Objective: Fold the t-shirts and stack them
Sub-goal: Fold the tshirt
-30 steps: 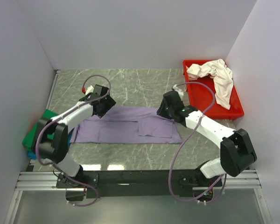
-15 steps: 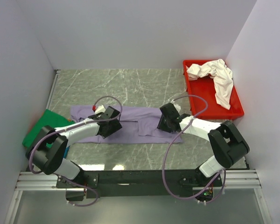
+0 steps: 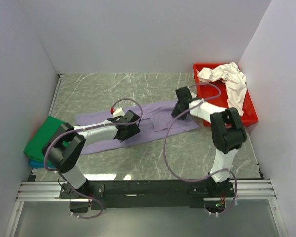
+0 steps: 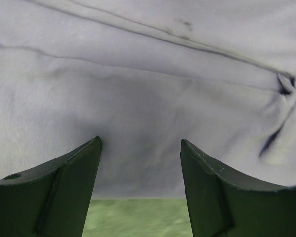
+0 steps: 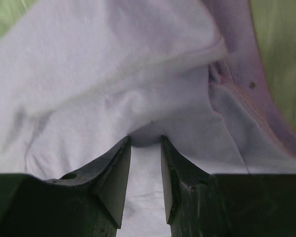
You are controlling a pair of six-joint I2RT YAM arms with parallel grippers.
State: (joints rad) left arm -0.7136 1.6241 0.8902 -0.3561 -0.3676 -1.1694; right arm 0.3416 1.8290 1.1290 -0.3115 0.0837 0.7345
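The left gripper [image 4: 139,142] stands wide with nothing between its jaws, at the near edge of the lavender shirt [image 3: 155,118]; the cloth lies just beyond its tips. The shirt's long axis runs left to right across mid-table. At its far-right end the right gripper [image 5: 145,139] pinches a fold, jaws narrow.

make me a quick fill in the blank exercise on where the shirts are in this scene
1. The white t-shirt lies in the ___ tray.
2. In the middle of the table, the spread t-shirt is coloured ___.
3. The green t-shirt sits at the table's ___ edge.
Missing words: red; lavender; left.
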